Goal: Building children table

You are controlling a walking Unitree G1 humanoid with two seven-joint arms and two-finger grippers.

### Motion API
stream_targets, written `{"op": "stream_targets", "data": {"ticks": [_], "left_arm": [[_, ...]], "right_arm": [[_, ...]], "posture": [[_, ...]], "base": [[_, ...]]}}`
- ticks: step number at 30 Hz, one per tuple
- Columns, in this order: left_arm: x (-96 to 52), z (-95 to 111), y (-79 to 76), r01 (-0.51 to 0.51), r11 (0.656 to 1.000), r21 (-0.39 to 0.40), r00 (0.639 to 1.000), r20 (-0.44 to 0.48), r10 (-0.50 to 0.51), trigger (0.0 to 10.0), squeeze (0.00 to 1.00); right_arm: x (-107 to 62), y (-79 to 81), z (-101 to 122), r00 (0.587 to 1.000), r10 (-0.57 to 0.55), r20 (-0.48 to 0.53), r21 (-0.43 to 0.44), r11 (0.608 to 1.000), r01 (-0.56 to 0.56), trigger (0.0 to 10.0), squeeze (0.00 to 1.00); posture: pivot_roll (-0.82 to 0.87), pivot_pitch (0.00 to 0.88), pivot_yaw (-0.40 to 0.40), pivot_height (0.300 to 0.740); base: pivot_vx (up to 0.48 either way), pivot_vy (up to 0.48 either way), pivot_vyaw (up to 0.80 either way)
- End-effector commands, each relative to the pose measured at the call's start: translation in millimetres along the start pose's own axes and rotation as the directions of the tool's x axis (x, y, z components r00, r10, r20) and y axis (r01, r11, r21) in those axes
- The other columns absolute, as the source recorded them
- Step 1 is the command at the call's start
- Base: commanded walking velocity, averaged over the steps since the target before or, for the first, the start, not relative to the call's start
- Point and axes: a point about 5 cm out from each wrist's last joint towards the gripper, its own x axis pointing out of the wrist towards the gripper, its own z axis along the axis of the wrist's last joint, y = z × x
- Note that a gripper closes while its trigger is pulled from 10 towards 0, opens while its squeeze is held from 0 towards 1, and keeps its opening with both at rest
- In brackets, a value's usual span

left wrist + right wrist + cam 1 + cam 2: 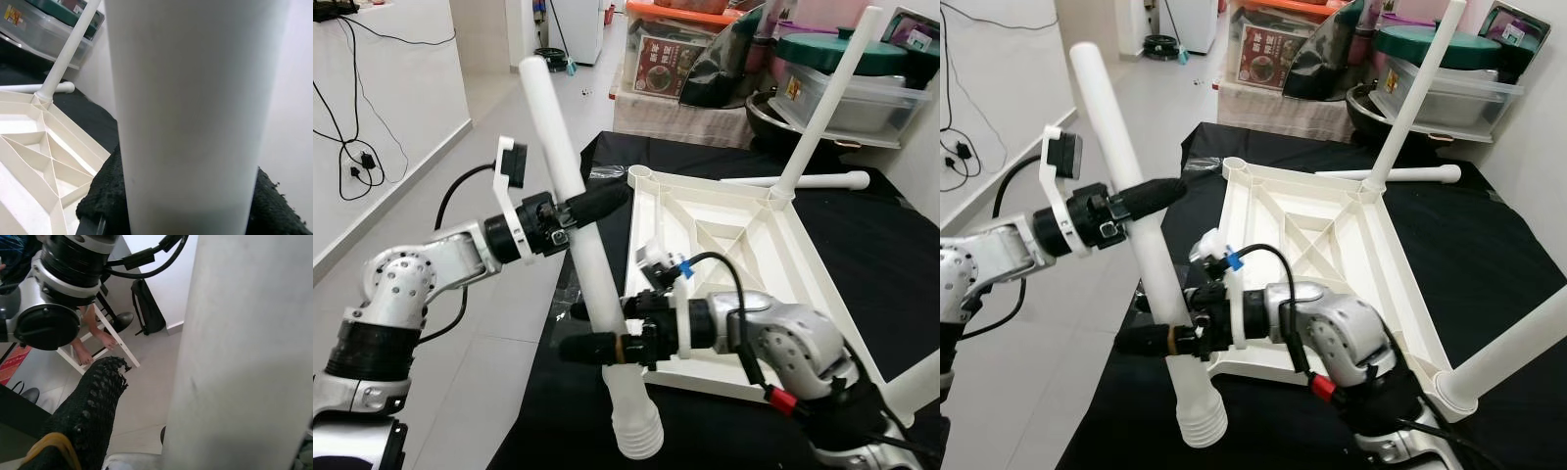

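Note:
A long white table leg (560, 147) is held tilted by my left gripper alone, its ribbed end (637, 432) down by the near left corner of the upturned white table top (724, 235). My left gripper (619, 193) is shut on the leg's middle. Lower down, my right gripper (576, 348) is open around the same leg, just above the ribbed end. Up close the leg (186, 122) lies against a black finger (100, 198), and the leg (244, 357) is beside a finger (93, 406). Two legs stand fitted, one at the far right corner (822, 108) and one near right (920, 382).
The table top lies on a black cloth (862, 245). A loose white leg (803, 181) rests behind it. Plastic boxes and pots (842, 78) crowd the back. Open tiled floor (460, 196) runs along the left. A person's bare feet (93, 345) stand by a white frame.

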Motion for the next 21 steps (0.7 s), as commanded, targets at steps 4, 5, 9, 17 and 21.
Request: {"op": "stream_targets", "data": {"ticks": [4,5,9,17,21], "left_arm": [[7.9,-2.1,1.4,0.020,1.000,0.007,1.000,-0.011,-0.020,10.0,0.00],[8.8,-2.2,1.9,0.023,1.000,0.007,1.000,-0.012,-0.023,10.0,0.00],[10.6,-1.8,1.9,0.032,0.999,0.011,0.999,-0.013,-0.032,10.0,0.00],[14.0,-0.4,2.9,0.039,0.999,0.019,0.999,-0.010,-0.039,10.0,0.00],[13.4,0.9,3.1,0.038,0.999,0.024,0.999,-0.008,-0.038,10.0,0.00]], "right_arm": [[7.2,-9.7,-0.6,0.996,-0.069,-0.060,0.018,0.997,0.070,10.0,0.00],[8.0,-11.1,-0.8,0.994,-0.079,-0.070,0.024,0.996,0.081,10.0,0.00],[10.0,-13.7,-1.8,0.991,-0.098,-0.091,0.034,0.994,0.102,10.0,0.00],[14.4,-19.0,-0.4,0.985,-0.138,-0.104,0.042,0.989,0.143,9.0,0.00],[15.3,-16.6,2.9,0.989,-0.117,-0.089,0.024,0.992,0.120,0.0,0.00]], "posture": [[0.08,0.011,-0.081,0.740],[0.08,0.011,-0.081,0.740],[0.08,0.012,-0.080,0.740],[0.08,0.013,-0.078,0.740],[0.08,0.012,-0.078,0.740]], "base": [[0.000,0.000,0.00],[0.000,0.000,0.00],[0.000,0.000,0.00],[0.000,0.000,0.00],[0.000,0.000,0.00]]}}
